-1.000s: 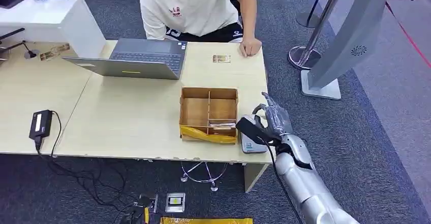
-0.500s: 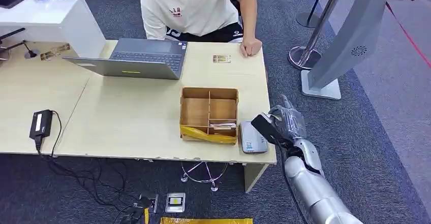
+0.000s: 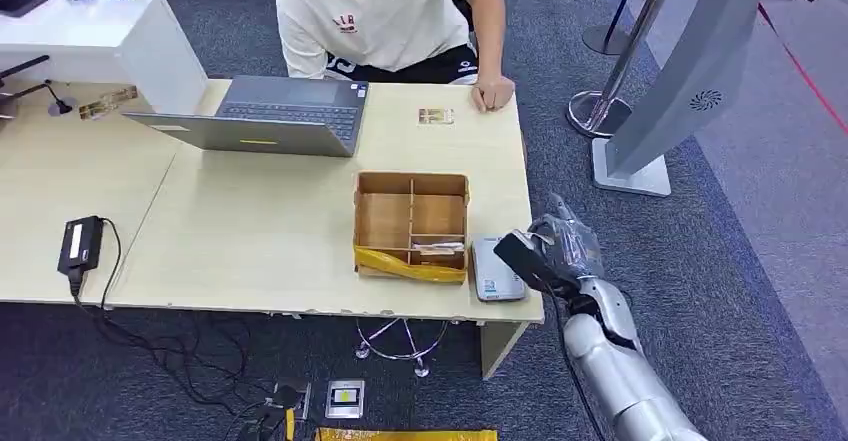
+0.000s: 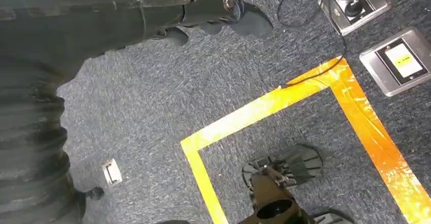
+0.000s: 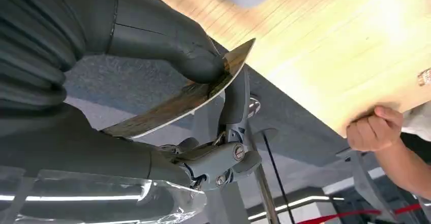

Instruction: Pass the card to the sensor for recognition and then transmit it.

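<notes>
Head view: the right hand (image 3: pixel 562 249) pinched the card (image 3: pixel 522 258) in its fingers (image 5: pixel 203 66) just beside the sensor (image 3: pixel 496 270) on the desk (image 3: pixel 250 231); the left hand (image 4: pixel 213 10) held nothing, fingers curled.

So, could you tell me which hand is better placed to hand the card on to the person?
The right hand: it already pinches the card, beside the table's right end, near the reader. The left hand hangs over the carpet, holding nothing.
</notes>
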